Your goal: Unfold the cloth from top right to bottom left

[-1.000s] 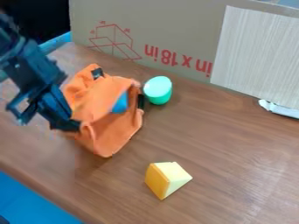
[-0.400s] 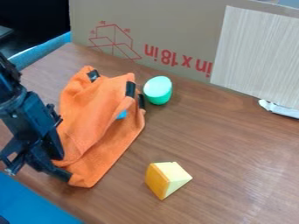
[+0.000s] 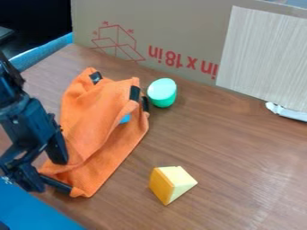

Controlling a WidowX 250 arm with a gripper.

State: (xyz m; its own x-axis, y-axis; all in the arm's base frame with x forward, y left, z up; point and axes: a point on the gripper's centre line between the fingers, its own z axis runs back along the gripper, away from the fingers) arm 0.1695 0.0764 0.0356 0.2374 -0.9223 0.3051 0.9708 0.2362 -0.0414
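The black gripper is at the lower left over the near-left corner of the orange cloth. Its two fingers stand apart, with cloth showing between them. The cloth lies rumpled on the left of the brown table, its lower end spread toward the near edge and its upper part bunched in folds. Black patches mark its upper corners and right side. A bit of a blue thing peeks out at a fold.
A green cylinder stands just right of the cloth's upper end. Nearer the front is a yellow wedge block. A cardboard panel walls off the back of the table.
The gripper has moved down and left, drawing the cloth's lower end toward the near-left edge. Its fingers have since opened, and the blue thing is more covered.
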